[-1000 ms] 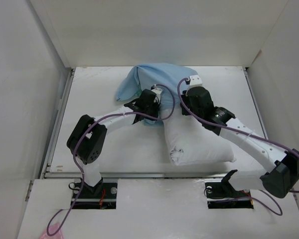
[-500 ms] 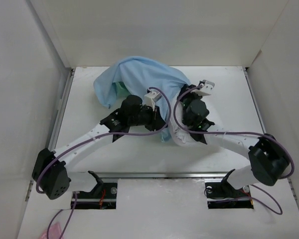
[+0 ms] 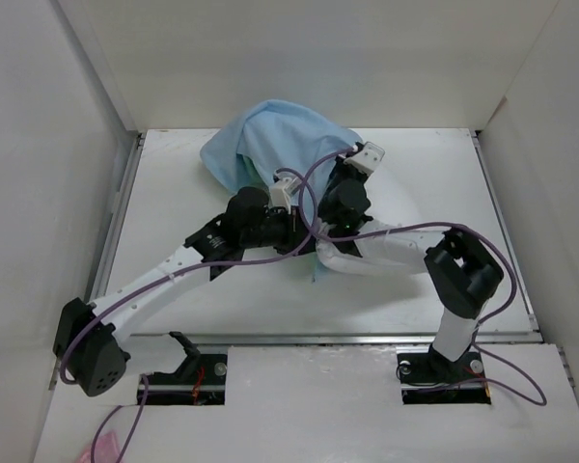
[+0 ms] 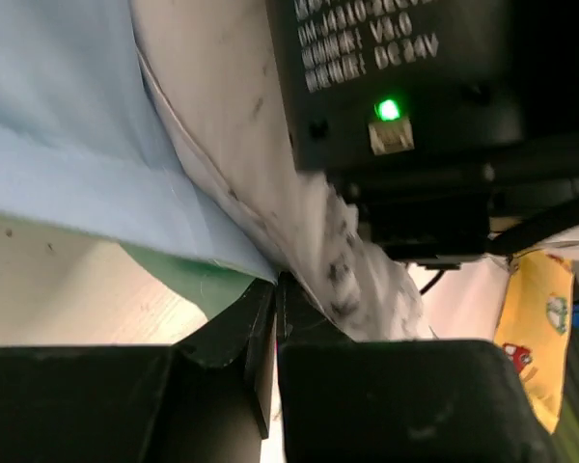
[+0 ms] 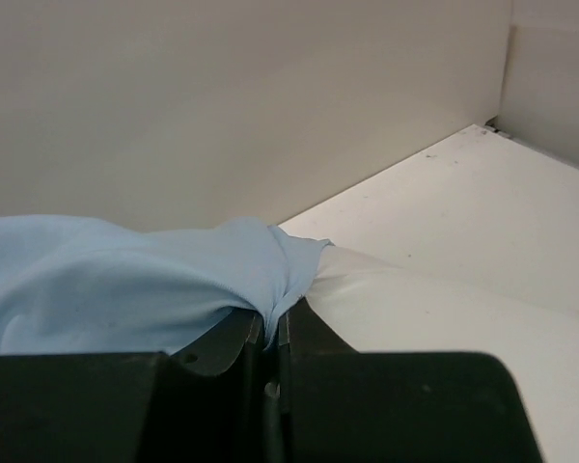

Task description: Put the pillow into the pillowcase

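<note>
1. At the far middle of the table [image 3: 174, 193], found the pillowcase [image 3: 275, 145] heaped in a light blue mound, well apart from the near edge.
2. Found the pillow [image 4: 227, 106] partly sleeved, with a white end showing out of the blue fabric on the near side of the mound, under the right arm.
3. Noted the left pincer [image 4: 275, 289] pressed together on the pillowcase hem, with mint lining at the tips and the pillow touching alongside.
4. Noted the right pincer [image 5: 275, 323] pinching a bunched blue edge of the pillowcase, with white pillow just to its right.
5. Judged the pillow's long axis to run from the mound toward the near right. Placed the uncovered end on the near side of both pincers, the left one nearer. Expect the hem to need drawing that way.
</note>
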Robot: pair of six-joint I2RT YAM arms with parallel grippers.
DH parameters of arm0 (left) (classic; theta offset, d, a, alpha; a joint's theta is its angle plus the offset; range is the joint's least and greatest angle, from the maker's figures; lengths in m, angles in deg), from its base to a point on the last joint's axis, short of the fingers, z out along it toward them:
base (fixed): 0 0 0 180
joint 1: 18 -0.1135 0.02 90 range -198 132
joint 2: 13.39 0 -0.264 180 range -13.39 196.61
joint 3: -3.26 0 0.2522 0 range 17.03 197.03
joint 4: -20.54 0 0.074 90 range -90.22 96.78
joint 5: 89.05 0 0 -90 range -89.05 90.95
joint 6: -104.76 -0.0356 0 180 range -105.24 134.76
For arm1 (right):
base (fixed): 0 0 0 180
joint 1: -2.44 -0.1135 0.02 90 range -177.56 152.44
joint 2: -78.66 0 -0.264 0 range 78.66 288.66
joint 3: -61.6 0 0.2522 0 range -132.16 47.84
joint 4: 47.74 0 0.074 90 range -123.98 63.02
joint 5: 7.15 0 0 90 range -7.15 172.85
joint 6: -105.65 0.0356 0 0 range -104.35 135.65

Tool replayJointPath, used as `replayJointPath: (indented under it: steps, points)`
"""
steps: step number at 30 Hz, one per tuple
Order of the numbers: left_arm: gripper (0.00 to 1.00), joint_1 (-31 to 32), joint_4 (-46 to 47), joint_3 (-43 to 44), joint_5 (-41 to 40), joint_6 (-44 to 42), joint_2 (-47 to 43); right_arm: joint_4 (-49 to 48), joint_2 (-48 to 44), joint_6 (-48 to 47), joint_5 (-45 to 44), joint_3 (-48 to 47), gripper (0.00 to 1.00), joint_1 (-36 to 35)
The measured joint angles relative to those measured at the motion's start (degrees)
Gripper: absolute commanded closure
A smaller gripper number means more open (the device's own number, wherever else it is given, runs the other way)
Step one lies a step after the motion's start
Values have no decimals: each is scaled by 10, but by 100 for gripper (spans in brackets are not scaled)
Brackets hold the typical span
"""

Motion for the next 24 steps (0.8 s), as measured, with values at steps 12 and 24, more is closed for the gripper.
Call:
replayJointPath:
  steps: [12,24]
  points:
    - [100,25,-4,-84,88,77,-102,-63,4,-16,24,119,13,-24]
    - [0,5,-84,44,-95,5,-78,378,-223,260,345,102,0,-45]
